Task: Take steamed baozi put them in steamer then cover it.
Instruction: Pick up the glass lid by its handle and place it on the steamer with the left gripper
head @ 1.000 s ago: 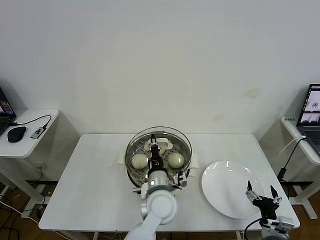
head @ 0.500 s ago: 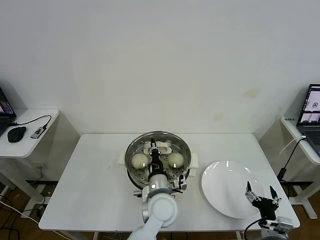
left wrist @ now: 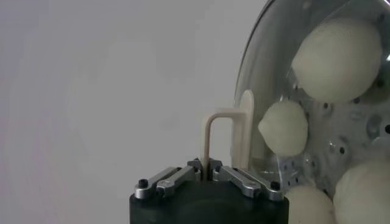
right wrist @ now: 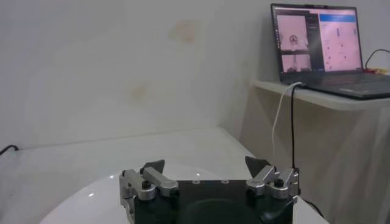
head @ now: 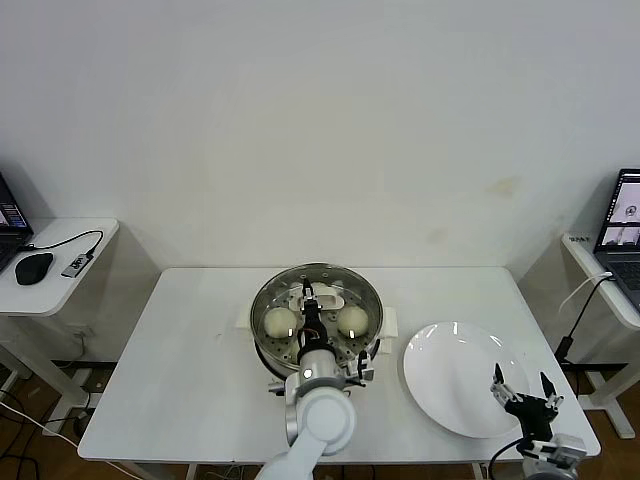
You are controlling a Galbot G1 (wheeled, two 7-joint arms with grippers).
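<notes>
- Left gripper (head: 311, 303) over steamer (head: 270, 340), pinched shut on glass lid's handle (left wrist: 224, 141); lid seated on rim; steamed baozi (head: 279, 321) at 9 and 3 o'clock of handle; release straight up.
- Right gripper (head: 525, 388) spread wide, idle at 4 o'clock of plate (head: 450, 385).

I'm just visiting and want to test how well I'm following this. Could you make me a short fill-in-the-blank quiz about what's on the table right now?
1. The left tool is shut on the handle of the glass ____, which sits on the steamer.
2. The buns now lie inside the ____.
3. The white plate holds ____ buns.
4. The right tool waits open at the near edge of the ____.

Missing words: lid; steamer; no; plate
</notes>
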